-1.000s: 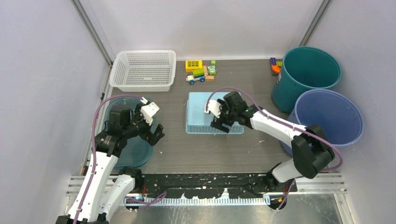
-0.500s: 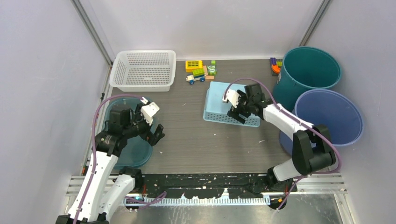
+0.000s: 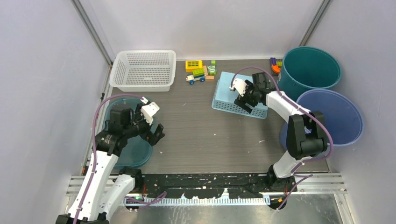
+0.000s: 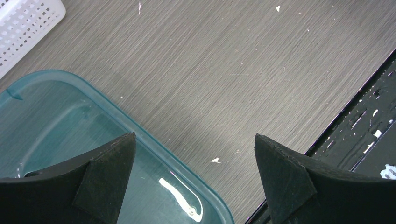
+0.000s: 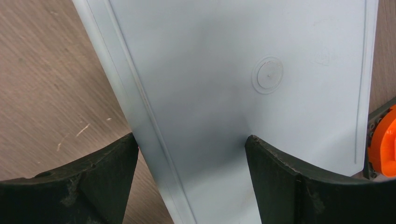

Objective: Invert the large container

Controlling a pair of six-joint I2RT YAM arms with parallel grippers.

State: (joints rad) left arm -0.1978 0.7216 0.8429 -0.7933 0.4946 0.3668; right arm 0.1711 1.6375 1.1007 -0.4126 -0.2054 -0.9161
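The light blue basket (image 3: 226, 95) lies base up toward the table's far right corner, so the flip looks done; the right gripper (image 3: 246, 100), fingers apart over that base, should lift clear. The left gripper (image 3: 155, 134) hangs wide open. Two baskets, counting the white basket (image 3: 142, 70); two buckets, the teal bucket (image 3: 282, 95) and the blue bucket (image 3: 329, 116); one teal tub (image 3: 139, 152)

We see the left arm (image 3: 95, 175) and right arm (image 3: 285, 105) in white shells with black joints, purple cables (image 3: 95, 126), black wedge-shaped fingers (image 4: 105, 184).
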